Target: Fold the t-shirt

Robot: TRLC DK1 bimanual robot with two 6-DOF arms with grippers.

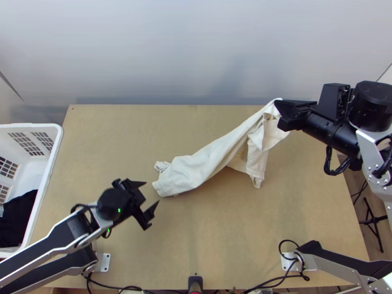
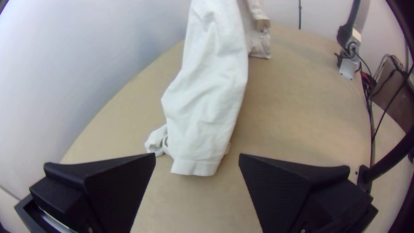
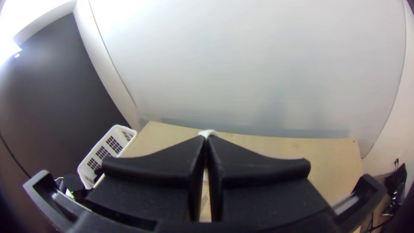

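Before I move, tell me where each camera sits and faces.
Top view: fixed high above the table's near edge, facing steeply down; left arm and right arm show.
Left wrist view: that arm's wrist, facing the t-shirt past the open left tool.
Right wrist view: that arm's wrist, facing the pale wall; right tool shows.
Top and right wrist views share the basket.

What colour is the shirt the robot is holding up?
The cloth T-shirt is creamy white; top view.

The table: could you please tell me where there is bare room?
The table is bare between the shirt and the right arm's base, and farther back between basket and shirt. It is crowded along the shirt, between the left gripper and right gripper.
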